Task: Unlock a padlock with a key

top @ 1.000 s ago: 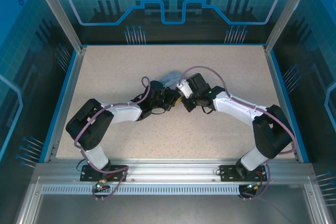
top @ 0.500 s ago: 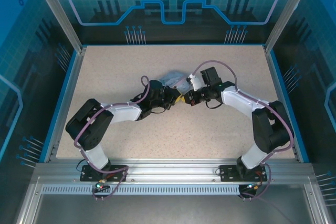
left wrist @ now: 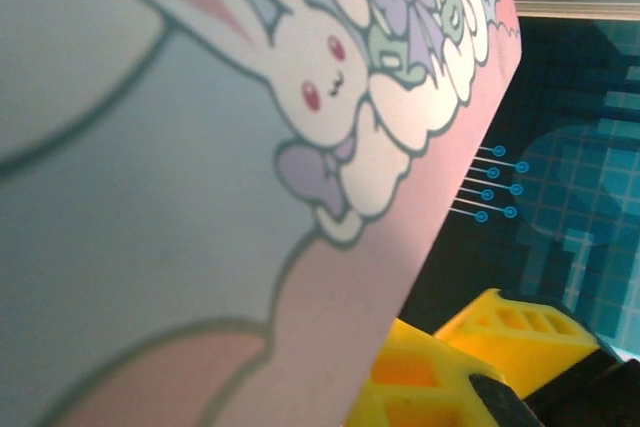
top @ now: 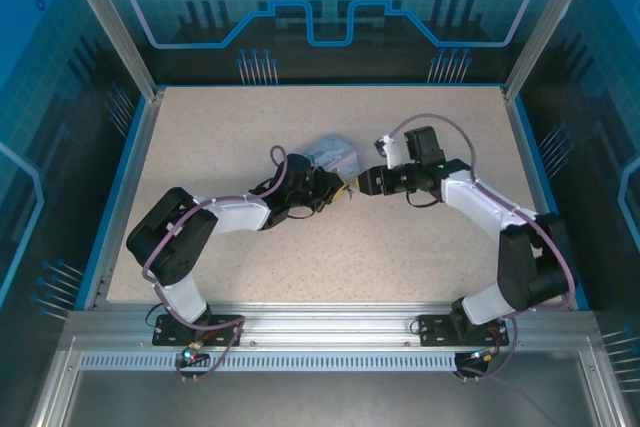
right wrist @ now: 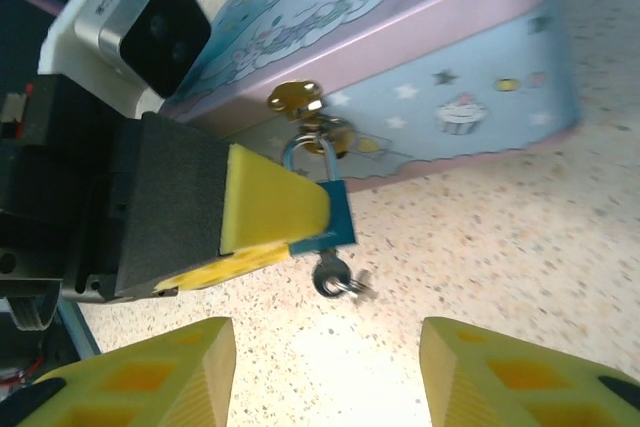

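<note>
My left gripper [right wrist: 305, 232] is clamped on the one blue padlock [right wrist: 338, 215], whose shackle passes through the gold latch of the single pastel box [right wrist: 420, 67] mid-bench [top: 200, 147]. One key [right wrist: 335, 277] hangs from its underside. My right gripper [right wrist: 325, 377], just to the right, has its fingers apart and holds nothing.

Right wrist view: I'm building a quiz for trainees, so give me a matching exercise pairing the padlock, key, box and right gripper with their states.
Things:
1. padlock
2. key
3. box
4. right gripper

States:
A. open, nothing between the fingers
B. clamped by the left gripper
C. lying on the table
D. sticking out under the padlock

Pairs: 1-B, 2-D, 3-C, 4-A
</note>
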`<act>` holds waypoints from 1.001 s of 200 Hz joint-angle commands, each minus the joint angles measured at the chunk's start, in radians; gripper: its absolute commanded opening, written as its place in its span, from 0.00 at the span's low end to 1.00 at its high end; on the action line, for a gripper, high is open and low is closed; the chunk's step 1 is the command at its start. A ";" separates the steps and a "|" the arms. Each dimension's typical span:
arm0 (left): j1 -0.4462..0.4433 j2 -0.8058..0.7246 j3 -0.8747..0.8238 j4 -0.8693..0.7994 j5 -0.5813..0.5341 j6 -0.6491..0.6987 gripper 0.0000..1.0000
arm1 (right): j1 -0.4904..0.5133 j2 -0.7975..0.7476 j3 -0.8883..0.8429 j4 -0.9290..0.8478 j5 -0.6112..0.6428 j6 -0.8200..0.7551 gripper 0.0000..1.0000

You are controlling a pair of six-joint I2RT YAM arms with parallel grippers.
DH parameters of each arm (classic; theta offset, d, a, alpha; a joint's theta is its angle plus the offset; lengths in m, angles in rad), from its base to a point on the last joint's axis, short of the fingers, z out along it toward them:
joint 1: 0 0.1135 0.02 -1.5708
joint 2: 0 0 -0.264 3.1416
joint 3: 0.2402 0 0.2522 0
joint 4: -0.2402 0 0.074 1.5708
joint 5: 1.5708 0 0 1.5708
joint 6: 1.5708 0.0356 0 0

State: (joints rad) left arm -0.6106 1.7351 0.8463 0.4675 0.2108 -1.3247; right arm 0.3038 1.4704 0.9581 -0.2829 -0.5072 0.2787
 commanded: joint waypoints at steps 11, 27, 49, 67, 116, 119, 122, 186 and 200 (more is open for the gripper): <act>0.008 0.012 -0.004 -0.082 0.015 0.138 0.13 | -0.008 -0.042 -0.062 0.023 0.038 0.084 0.53; 0.009 0.028 -0.006 -0.094 0.025 0.172 0.25 | -0.006 -0.041 -0.073 0.053 0.060 0.124 0.53; 0.008 0.040 0.004 -0.118 0.040 0.226 0.55 | -0.001 -0.036 -0.129 0.109 0.068 0.186 0.54; 0.009 0.028 0.013 -0.155 0.049 0.269 0.70 | 0.007 -0.035 -0.146 0.135 0.080 0.217 0.56; 0.009 -0.078 0.040 -0.328 0.034 0.386 0.88 | 0.033 -0.021 -0.140 0.147 0.113 0.233 0.56; 0.008 -0.083 0.041 -0.339 0.033 0.390 0.88 | 0.035 -0.020 -0.140 0.148 0.118 0.234 0.56; 0.008 -0.090 0.041 -0.347 0.032 0.394 0.89 | 0.036 -0.017 -0.138 0.149 0.120 0.236 0.56; 0.033 -0.227 0.011 -0.439 0.006 0.435 0.99 | 0.117 0.019 -0.140 0.233 0.191 0.224 0.56; 0.051 -0.251 0.004 -0.457 -0.002 0.443 0.99 | 0.148 0.019 -0.140 0.238 0.255 0.197 0.56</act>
State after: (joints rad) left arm -0.5880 1.5352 0.8505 0.0795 0.2317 -0.9272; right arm 0.4038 1.4769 0.8169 -0.0898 -0.3424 0.5133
